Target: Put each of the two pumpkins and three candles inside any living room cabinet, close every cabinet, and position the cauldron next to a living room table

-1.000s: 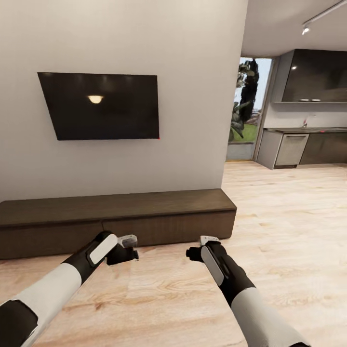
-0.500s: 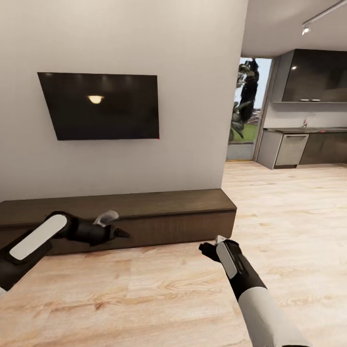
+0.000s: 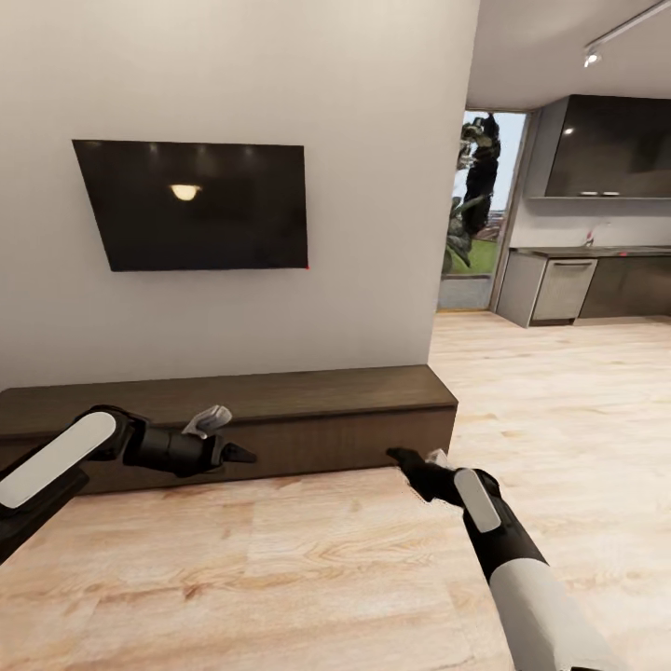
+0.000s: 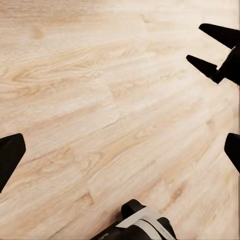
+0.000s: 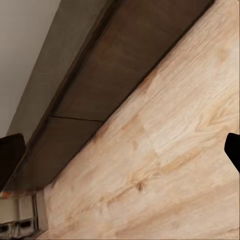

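The long low dark-brown cabinet [image 3: 280, 410] runs along the wall under the TV, with its drawer fronts flush and shut. My left gripper [image 3: 238, 454] hangs open just in front of the cabinet's face, pointing right, with nothing between its fingers [image 4: 10, 155]. My right gripper [image 3: 401, 458] is open and empty a little short of the cabinet's right end, low over the floor. The right wrist view looks at the cabinet [image 5: 100, 75] front and the seam between two drawers. Pumpkins, candles, cauldron and table are out of view.
A black TV [image 3: 191, 205] hangs on the white wall above the cabinet. Light wood floor [image 3: 326, 559] spreads in front and to the right toward a kitchen [image 3: 596, 270] with dark cupboards and a glass door [image 3: 475, 214].
My left arm has swung out to the left and risen, so its gripper now points right along the cabinet's front. My right arm has reached forward toward the cabinet's right end.
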Controlling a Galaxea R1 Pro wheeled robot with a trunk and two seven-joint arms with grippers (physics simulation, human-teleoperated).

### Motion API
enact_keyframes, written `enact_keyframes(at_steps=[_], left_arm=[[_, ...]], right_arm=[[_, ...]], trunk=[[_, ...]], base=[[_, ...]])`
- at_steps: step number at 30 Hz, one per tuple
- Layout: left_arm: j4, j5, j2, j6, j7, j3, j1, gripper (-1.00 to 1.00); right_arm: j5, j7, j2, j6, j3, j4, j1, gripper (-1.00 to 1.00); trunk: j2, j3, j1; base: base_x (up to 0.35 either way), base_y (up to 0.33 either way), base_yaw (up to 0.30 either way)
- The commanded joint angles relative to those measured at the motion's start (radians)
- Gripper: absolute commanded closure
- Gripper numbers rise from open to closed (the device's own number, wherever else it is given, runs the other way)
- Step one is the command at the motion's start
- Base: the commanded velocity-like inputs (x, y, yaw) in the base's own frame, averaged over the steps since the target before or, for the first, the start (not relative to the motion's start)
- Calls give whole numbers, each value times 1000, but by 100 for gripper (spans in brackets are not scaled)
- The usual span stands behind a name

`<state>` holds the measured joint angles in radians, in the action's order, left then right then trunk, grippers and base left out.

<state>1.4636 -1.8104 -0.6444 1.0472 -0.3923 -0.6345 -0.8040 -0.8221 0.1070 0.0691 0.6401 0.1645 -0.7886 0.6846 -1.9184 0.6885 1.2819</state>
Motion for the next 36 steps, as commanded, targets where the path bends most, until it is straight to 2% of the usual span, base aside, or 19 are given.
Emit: enact_keyframes(at_steps=[1, 3, 5, 13, 14, 17, 18, 20, 23, 25, 27, 28, 30, 32, 36], left_arm=[[1, -10, -1, 0, -6, -2, -1, -100], [3, -10, 1, 0, 13, -3, -2, -100], [3, -8, 4, 0, 30, -4, -2, -100], [5, -5, 15, 0, 49, -6, -2, -100], [7, -3, 24, 0, 49, -7, -2, -100], [7, -2, 37, 0, 49, -7, -2, -100], [7, -1, 42, 0, 50, -7, -2, -100], [7, 0, 45, 0, 49, -7, -2, -100], [7, 1, 48, 0, 49, -8, -2, -100], [7, 1, 49, 0, 49, -8, -2, -100], [7, 1, 51, 0, 50, -8, -2, -100], [7, 0, 53, 0, 51, -8, -2, -100], [8, -2, 56, 0, 52, -9, -2, -100], [11, -6, 68, 0, 70, -10, -2, -100], [13, -8, 133, 0, 163, -12, -3, -100]], right_arm=[[-30, -15, -8, -13, 20, 2, -1, -100], [-75, -77, -30, -108, 66, 27, -3, -100], [-87, -98, -36, -159, 79, 43, -4, -100], [-91, -105, -39, -218, 87, 84, -5, -100], [-91, -106, -38, -243, 86, 89, -5, -100], [-90, -107, -37, -294, 71, 108, -4, -100], [-88, -107, -34, -329, 42, 120, -4, -100], [-89, -106, -30, -361, 13, 129, -4, -100], [-95, -114, -20, -404, -21, 138, -4, -100], [-107, -126, -16, -414, -29, 141, -4, -100], [-151, -159, -13, -421, -36, 145, -4, -100], [-205, -196, -15, -421, -42, 158, -3, -100], [-238, -225, -17, -421, -45, 181, -3, -100], [-256, -241, -18, -421, -46, 198, -3, -100], [-270, -253, -19, -422, -45, 212, -3, -100]], trunk=[[-1, 1, 0], [-1, 1, 0], [-1, 1, 0], [-1, 1, 0], [-1, 1, 0], [-1, 1, 0], [-1, 1, 0], [-1, 1, 0], [-1, 1, 0], [-1, 1, 0], [-1, 1, 0], [-1, 1, 0], [-1, 1, 0], [-1, 1, 0], [-1, 1, 0]], base=[[0, 0, 0], [0, 0, 0], [0, 0, 0], [0, 0, 0], [0, 0, 0], [0, 0, 0], [0, 0, 0], [0, 0, 0], [0, 0, 0], [0, 0, 0], [0, 0, 0], [0, 0, 0], [0, 0, 0], [0, 0, 0], [0, 0, 0]])
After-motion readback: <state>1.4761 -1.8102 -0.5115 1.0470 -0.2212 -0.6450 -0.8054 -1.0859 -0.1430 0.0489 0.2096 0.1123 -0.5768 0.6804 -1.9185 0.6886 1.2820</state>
